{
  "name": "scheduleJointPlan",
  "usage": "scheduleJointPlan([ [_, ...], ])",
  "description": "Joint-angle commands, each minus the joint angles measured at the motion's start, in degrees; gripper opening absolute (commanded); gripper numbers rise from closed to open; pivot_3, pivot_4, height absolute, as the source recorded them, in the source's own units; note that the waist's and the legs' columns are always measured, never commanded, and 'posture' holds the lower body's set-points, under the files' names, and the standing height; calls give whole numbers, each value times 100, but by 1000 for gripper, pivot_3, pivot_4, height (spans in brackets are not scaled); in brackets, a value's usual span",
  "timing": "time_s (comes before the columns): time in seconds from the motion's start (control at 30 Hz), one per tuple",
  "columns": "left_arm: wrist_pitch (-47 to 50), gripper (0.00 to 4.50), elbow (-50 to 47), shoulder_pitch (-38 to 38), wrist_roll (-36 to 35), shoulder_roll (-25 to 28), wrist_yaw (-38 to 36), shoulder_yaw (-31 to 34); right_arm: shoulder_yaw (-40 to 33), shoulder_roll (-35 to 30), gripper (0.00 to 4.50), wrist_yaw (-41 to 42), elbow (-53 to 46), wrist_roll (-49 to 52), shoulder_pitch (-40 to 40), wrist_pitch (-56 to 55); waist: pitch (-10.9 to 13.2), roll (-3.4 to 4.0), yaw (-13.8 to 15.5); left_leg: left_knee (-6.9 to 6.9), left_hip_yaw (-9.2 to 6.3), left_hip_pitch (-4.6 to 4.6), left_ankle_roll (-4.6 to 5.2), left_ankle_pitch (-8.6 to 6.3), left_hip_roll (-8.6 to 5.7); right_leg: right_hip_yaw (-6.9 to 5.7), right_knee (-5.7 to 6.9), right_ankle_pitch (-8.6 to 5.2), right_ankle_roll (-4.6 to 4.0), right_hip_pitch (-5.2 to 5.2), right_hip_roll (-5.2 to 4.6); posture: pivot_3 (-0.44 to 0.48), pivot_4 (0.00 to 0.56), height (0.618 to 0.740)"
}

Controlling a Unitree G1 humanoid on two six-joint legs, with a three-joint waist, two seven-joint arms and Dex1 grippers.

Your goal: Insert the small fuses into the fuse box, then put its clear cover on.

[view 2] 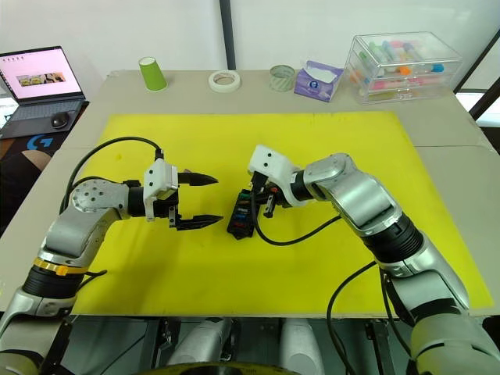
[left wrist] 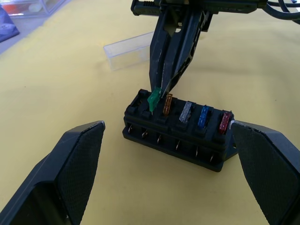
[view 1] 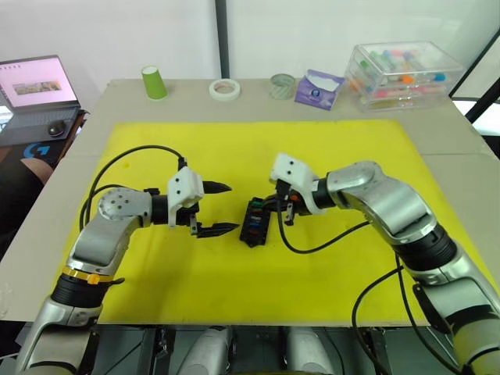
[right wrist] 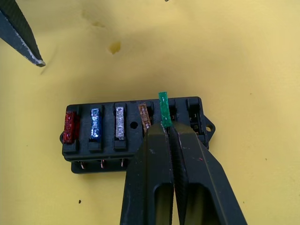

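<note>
The black fuse box lies in the middle of the yellow mat. Red, blue, grey and amber fuses sit side by side in one row of it. My right gripper is shut on a green fuse, held upright at the slot beside the amber one; its blades touch the box top. My left gripper hangs open just left of the box, fingers wide apart. The clear cover lies on the mat behind the right gripper.
Along the back of the table stand a green cup, two tape rolls, a purple tissue pack and a large clear storage case. A laptop sits off the table's left side.
</note>
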Motion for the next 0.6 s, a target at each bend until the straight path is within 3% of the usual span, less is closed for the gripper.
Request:
scheduleJointPlan([
  [0.03, -40, 4486, -149, -15, -29, 42, 9, 26, -47, -36, 0, 16, 2, -83, -64, -140, 0, 0, 0, 0, 0, 0, 0, 0, 0, 0, 0, 0, 0, 0, 0, 0, 150, 740],
  [0.6, -47, 4486, -120, -42, -40, 58, -33, 27, -330, 101, 0, -60, -38, 160, -153, -9, 0, 0, 2, 0, 0, 0, 0, 0, 0, 0, 0, 0, 0, 0, 0, 0, 150, 740],
])
